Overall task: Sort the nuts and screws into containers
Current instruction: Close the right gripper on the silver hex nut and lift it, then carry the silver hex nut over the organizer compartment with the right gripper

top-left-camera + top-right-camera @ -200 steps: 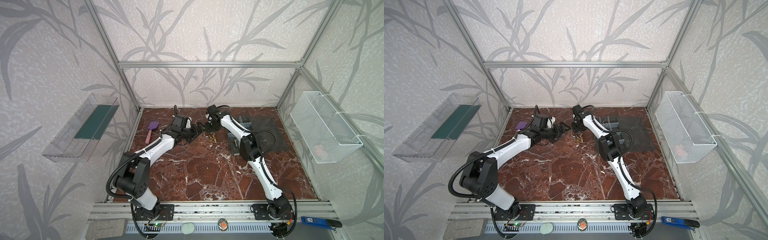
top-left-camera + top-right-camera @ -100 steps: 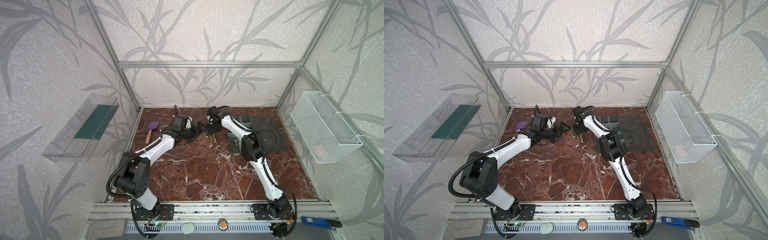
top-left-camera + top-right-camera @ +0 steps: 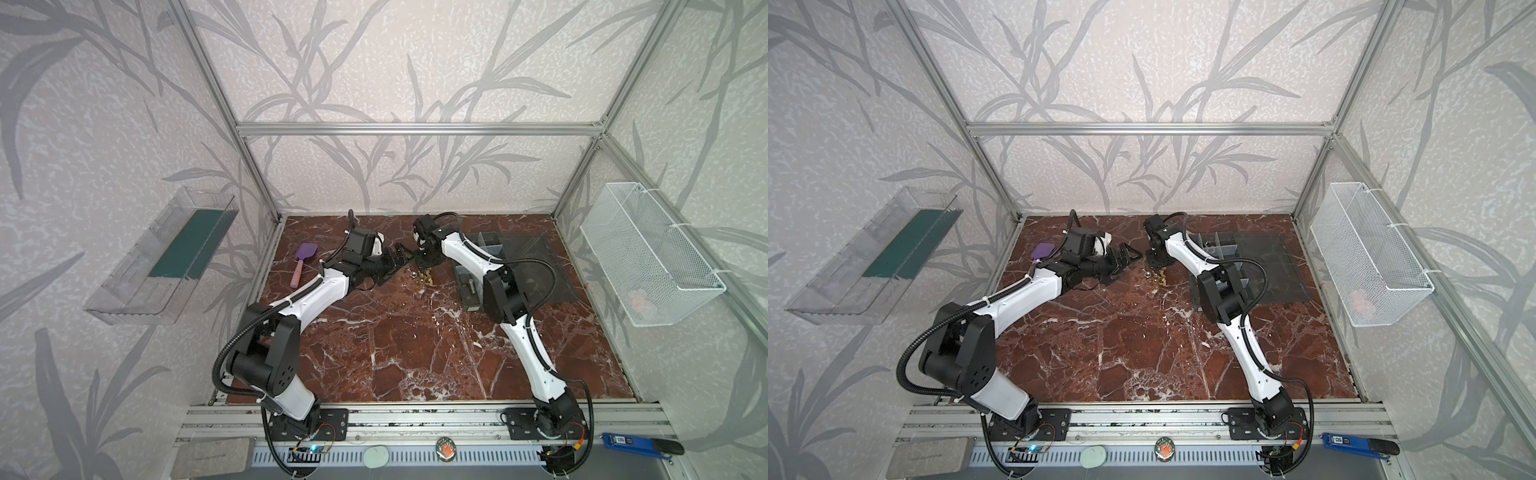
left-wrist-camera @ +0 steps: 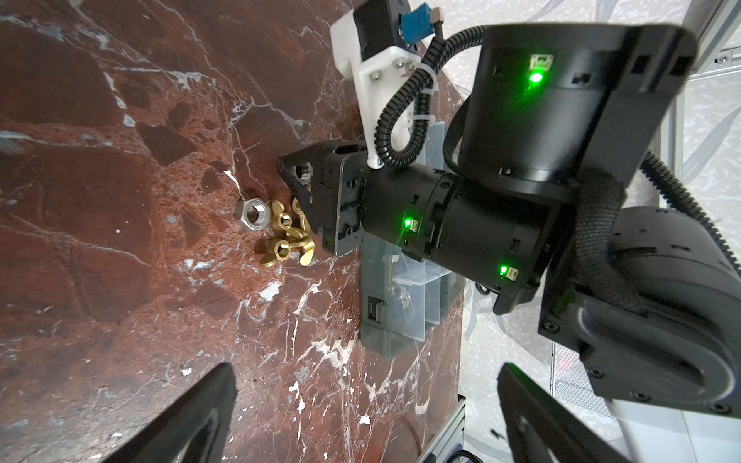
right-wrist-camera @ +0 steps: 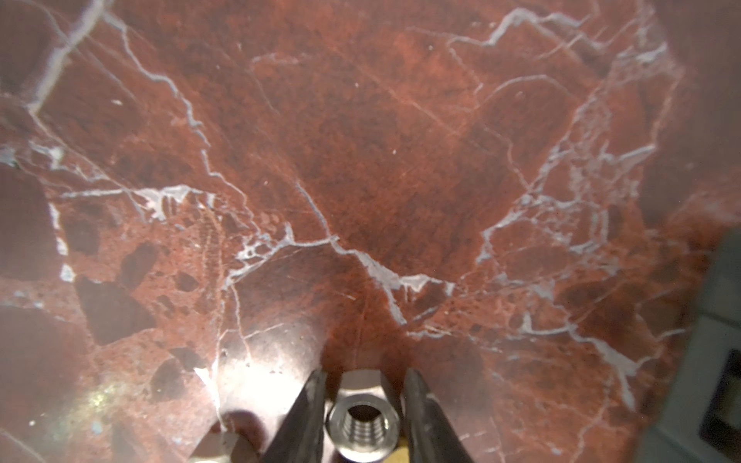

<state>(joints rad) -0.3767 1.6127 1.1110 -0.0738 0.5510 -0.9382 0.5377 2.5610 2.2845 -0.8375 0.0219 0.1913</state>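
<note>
Right claw (image 5: 363, 373) narrower round nut (image 5: 363, 425); containers (image 4: 405, 316) unclear

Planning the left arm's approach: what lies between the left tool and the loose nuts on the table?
Bare marble table only, between the left tool and the loose nuts; the left wrist view shows it.

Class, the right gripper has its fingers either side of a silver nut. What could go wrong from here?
The silver nut sits near the tips of the right gripper, so it may slip out when lifted.
A second nut and brass wing nuts lie close beside that gripper; a sideways move could scatter them.
</note>
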